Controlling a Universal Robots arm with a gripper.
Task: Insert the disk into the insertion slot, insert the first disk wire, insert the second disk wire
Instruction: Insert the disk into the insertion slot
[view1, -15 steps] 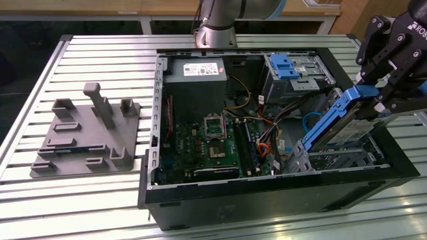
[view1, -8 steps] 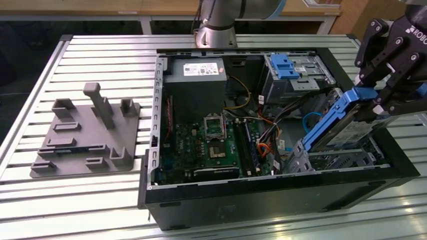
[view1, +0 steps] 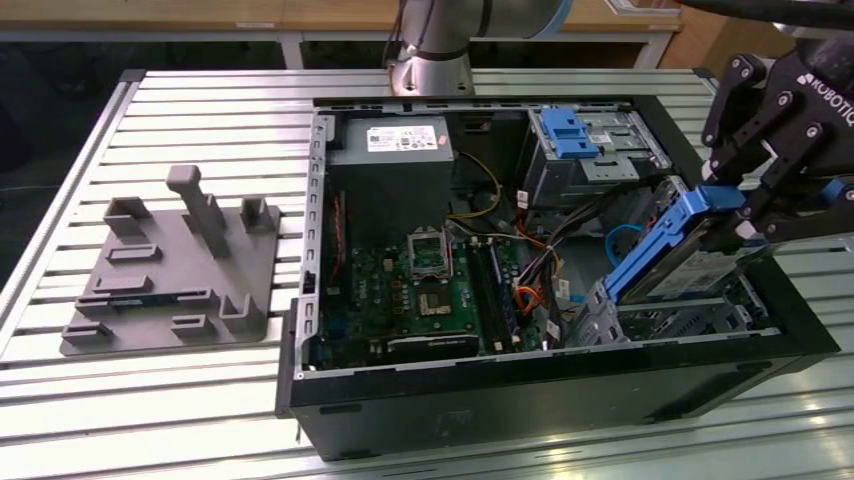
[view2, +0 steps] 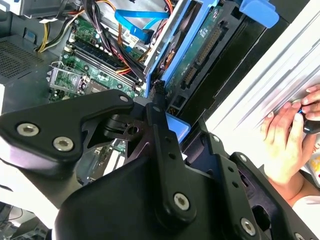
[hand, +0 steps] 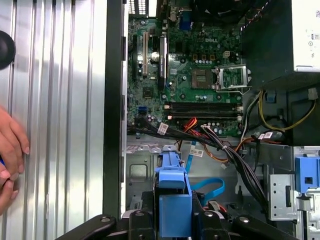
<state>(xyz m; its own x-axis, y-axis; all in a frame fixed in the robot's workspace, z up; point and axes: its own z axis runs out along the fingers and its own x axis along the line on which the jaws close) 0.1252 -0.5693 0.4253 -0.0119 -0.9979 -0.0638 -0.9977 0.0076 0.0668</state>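
- Nearest us in the exterior view, just inside the near wall of the case (view1: 534, 400), sits the insertion slot (view1: 694, 322), a silver perforated cage. The disk's lower end meets its mouth; how deep it sits we cannot tell.
- The disk (view1: 674, 262) leans steeply, its top toward the exterior view's right, and is not seated. We judge this tilt the main risk: a skewed blue bracket (hand: 172, 175) could jam on the cage's edges.
- The gripper (view1: 742, 215) has its fingers (view2: 165, 145) clamped narrow on the bracket's top end. Held so far from the low end, the disk could pivot or slip if it meets resistance.
- Beyond the cage, a cable bundle (view1: 534, 268) and a blue flat cable (view1: 617, 245) lie close beside it, and either could get pinched.
- A person's hand (view2: 285, 142) rests on the counter (view1: 200, 400) near the case, inside the arm's likely sweep.
- The disk looks flat, rectangular and silver, with a pale label face and a bright blue plastic frame.
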